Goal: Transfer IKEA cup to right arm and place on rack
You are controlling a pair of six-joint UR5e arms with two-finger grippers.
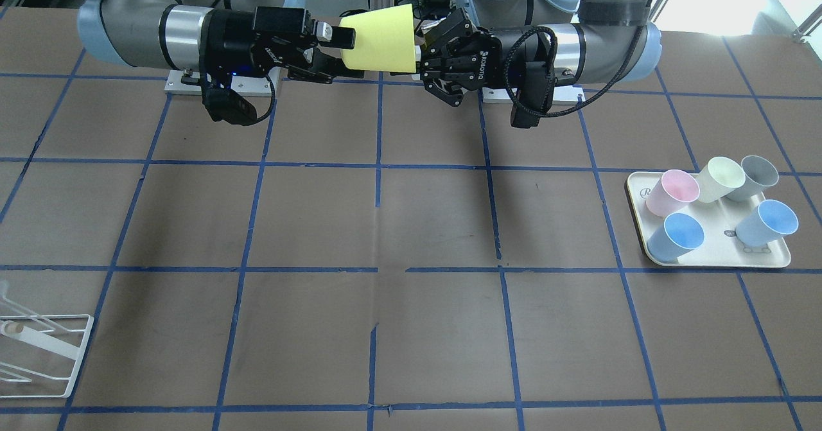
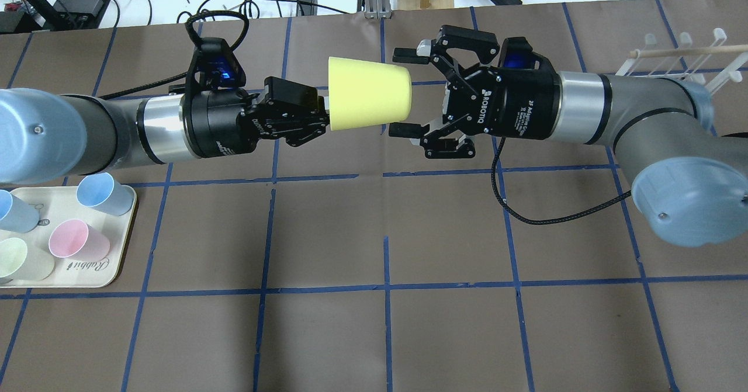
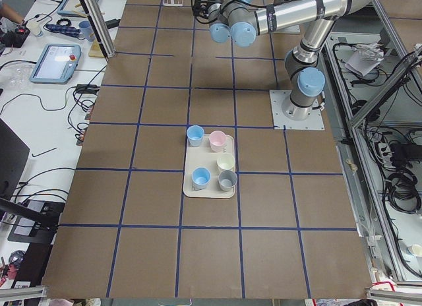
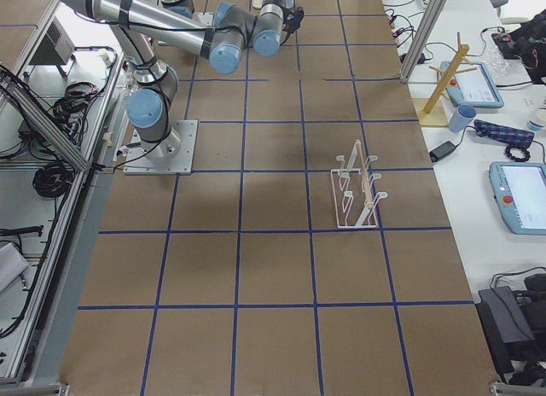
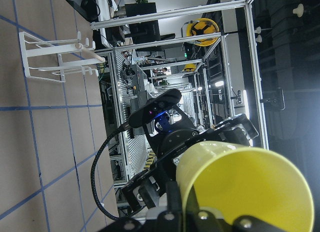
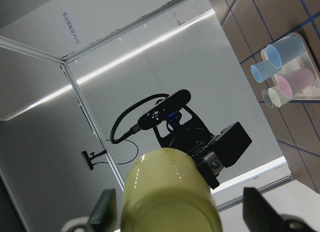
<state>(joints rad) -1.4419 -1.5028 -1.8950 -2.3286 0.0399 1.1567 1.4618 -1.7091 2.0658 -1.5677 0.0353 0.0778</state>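
Smooth, tapered yellow plastic cup [image 2: 368, 94], rim-first in black left jaws

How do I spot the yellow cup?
Above the brown table, the left pincer holds the yellow cup sideways, with the open right pincer around its narrow end. The other cups sit on a tray; only this one is bright yellow.

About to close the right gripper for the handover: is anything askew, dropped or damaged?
Nothing stands out. The IKEA cup is held sideways in the left gripper, with its base inside the open right gripper. The rack stands upright.
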